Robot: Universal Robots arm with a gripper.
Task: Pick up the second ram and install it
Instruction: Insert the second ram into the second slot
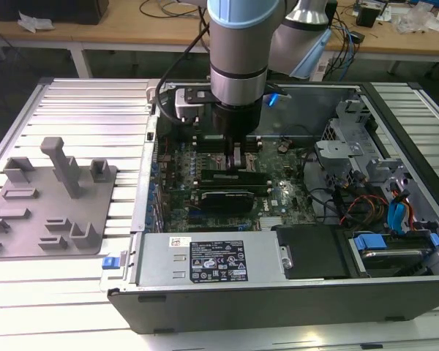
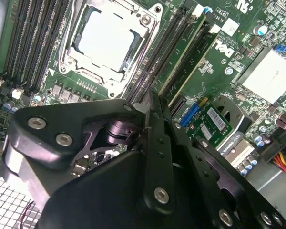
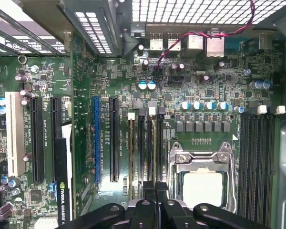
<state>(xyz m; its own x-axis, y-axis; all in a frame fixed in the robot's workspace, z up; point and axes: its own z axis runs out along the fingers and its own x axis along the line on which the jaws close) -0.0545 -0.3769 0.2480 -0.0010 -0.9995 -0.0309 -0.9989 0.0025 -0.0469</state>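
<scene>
Inside the open computer case [image 1: 143, 219], my gripper [image 1: 235, 162] hangs low over the motherboard. Its two black fingers are pressed together and shut, with nothing between them, in both wrist views [image 2: 145, 109] [image 3: 155, 187]. The fingertips sit just above the bank of slots beside the silver processor [image 2: 107, 40] [image 3: 202, 188]. Two green ram sticks stand side by side in that bank, one [image 2: 185, 51] closer to the processor and the other [image 2: 200, 61] beyond it. I cannot tell which of them is the second ram, or whether the fingertips touch a stick.
A grey fixture tray [image 1: 47, 197] lies on the ribbed table at the exterior view's left. The power supply [image 1: 205, 259] lines the case's near side, with drive bays and cables [image 1: 384, 194] at the right. More black slots [image 2: 19, 43] flank the processor's other side.
</scene>
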